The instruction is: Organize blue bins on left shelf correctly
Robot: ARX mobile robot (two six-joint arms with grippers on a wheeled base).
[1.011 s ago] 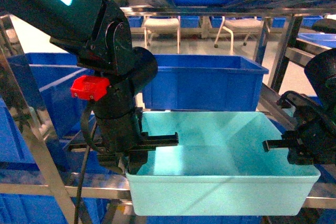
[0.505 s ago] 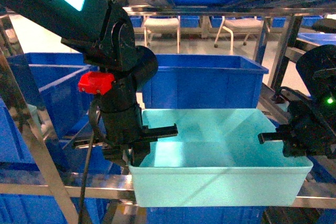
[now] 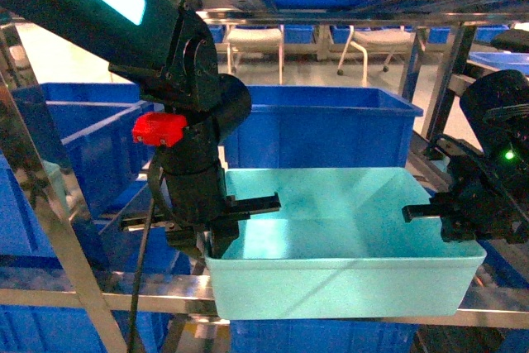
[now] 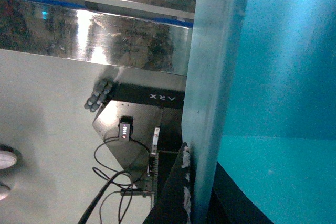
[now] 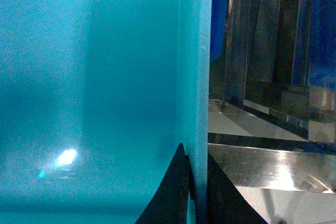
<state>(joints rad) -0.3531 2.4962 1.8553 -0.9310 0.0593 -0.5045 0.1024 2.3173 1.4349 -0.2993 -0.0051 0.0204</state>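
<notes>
One pale turquoise blue bin (image 3: 347, 287) sits at the middle of the left shelf (image 3: 91, 297), its front wall overhanging the front steel rail. My left gripper (image 3: 216, 241) is shut on the bin's left wall (image 4: 210, 77), one finger (image 4: 173, 200) outside it and one inside. My right gripper (image 3: 463, 222) is shut on the bin's right wall (image 5: 197, 51), the fingertips (image 5: 176, 192) pinching the rim from both sides. The bin is empty. I cannot tell whether its bottom touches the rails.
A dark royal-blue crate (image 3: 331, 130) stands directly behind the bin and another (image 3: 74, 138) at the left. Slanted steel posts (image 3: 50, 237) frame the bay on both sides. White chairs (image 3: 256, 39) stand far behind. A shiny rail (image 5: 262, 166) lies close beside the right wall.
Both grippers have carried the bin a little farther back into the shelf. Its front edge sits higher and narrower in the head view, and the right gripper has shifted left.
</notes>
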